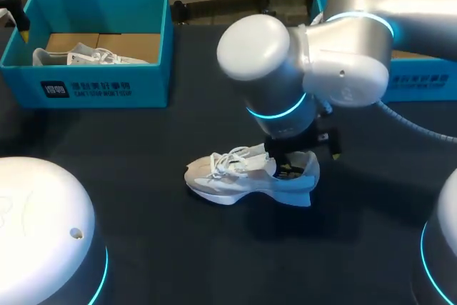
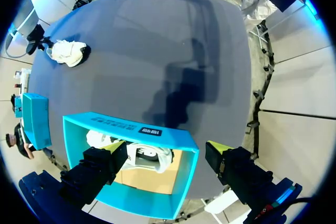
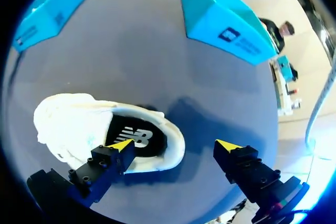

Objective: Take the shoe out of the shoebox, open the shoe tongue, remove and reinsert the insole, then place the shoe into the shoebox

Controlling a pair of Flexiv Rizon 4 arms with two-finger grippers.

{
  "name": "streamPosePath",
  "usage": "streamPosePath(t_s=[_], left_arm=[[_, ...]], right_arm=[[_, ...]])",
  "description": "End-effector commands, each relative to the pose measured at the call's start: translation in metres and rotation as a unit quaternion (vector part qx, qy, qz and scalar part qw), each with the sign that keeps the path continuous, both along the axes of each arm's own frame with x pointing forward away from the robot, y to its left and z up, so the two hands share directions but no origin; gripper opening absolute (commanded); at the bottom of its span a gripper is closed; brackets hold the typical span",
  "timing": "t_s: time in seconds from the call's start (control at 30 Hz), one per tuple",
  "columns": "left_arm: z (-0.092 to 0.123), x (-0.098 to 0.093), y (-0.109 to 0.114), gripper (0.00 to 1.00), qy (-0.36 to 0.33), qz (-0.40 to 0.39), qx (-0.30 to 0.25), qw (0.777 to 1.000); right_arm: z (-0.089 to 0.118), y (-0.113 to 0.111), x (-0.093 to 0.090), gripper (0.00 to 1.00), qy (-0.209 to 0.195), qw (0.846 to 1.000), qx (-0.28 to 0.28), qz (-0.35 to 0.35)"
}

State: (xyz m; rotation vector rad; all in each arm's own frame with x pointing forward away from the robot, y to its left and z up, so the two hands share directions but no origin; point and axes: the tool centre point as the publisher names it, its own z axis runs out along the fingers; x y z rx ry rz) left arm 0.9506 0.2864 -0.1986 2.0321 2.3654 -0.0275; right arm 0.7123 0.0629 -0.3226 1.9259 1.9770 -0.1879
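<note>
Dark logo patch [image 1: 55,90] and small dark print [image 1: 103,89], illegible, on shoebox [image 1: 151,85] front; white logo [image 3: 137,136] on insole [image 3: 130,122].

Light falls from overhead, soft and even, onto the matte black tabletop [image 1: 128,169], which soaks most of it up in the head view. The white lace-up trainer [image 1: 243,175] is the brightest thing lying on it, with only a faint darker patch beside its heel. Above the trainer, the glossy white arm housing [image 1: 260,51] carries broad soft highlights without hard glare, and a cyan ring light [image 1: 280,113] glows beneath it. In the left wrist view the tabletop reads pale grey. A firm-edged arm shadow lies well apart from the trainer, toward the open teal cardboard shoebox [image 2: 105,123], whose straight walls bow. In the right wrist view a soft shadow spreads from the trainer's heel.
</note>
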Motion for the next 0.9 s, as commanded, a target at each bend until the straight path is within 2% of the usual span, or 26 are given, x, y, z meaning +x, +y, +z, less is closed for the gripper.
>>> streamPosePath(t_s=[0.03,0.13,0.23,0.3,0.33,0.43,0.47,0.5,0.53,0.63,0.77,0.8,0.83,0.9], left_arm=[[0.0,-0.002,0.0,1.0,-0.002,0.0,0.001,1.0],[0.0,-0.002,0.0,1.0,-0.002,0.0,0.001,1.0],[0.0,-0.002,0.0,1.0,-0.002,0.0,0.001,1.0],[0.0,-0.002,0.0,1.0,-0.002,0.0,0.001,1.0],[0.0,-0.002,0.0,1.0,-0.002,0.0,0.001,1.0],[0.0,-0.002,0.0,1.0,-0.002,0.0,0.001,1.0],[0.0,-0.002,0.0,1.0,-0.002,0.0,0.001,1.0],[0.0,-0.002,0.0,1.0,-0.002,0.0,0.001,1.0],[0.0,-0.002,0.0,1.0,-0.002,0.0,0.001,1.0],[0.0,-0.002,0.0,1.0,-0.002,0.0,0.001,1.0],[0.0,-0.002,0.0,1.0,-0.002,0.0,0.001,1.0],[0.0,-0.002,0.0,1.0,-0.002,0.0,0.001,1.0],[0.0,-0.002,0.0,1.0,-0.002,0.0,0.001,1.0],[0.0,-0.002,0.0,1.0,-0.002,0.0,0.001,1.0]], right_arm=[[0.022,-0.014,0.001,1.0,0.001,1.0,0.007,0.019],[0.03,-0.018,0.003,1.0,0.001,0.998,0.017,0.057],[0.035,-0.022,0.007,1.0,-0.001,0.989,0.05,0.138],[0.04,-0.024,0.009,1.0,0.003,0.98,0.052,0.192],[0.043,-0.024,0.01,1.0,0.006,0.97,0.065,0.233],[0.048,-0.026,0.013,1.0,0.007,0.952,0.079,0.295],[0.05,-0.027,0.013,1.0,0.008,0.95,0.077,0.302],[0.052,-0.029,0.015,1.0,0.007,0.939,0.093,0.33],[0.054,-0.03,0.016,1.0,0.009,0.937,0.092,0.337],[0.06,-0.032,0.019,1.0,0.018,0.916,0.097,0.388],[0.07,-0.034,0.018,1.0,0.034,0.881,0.11,0.459],[0.07,-0.034,0.018,1.0,0.034,0.881,0.11,0.459],[0.075,-0.033,0.017,1.0,0.043,0.863,0.111,0.491],[0.078,-0.031,0.015,1.0,0.051,0.839,0.116,0.529]])
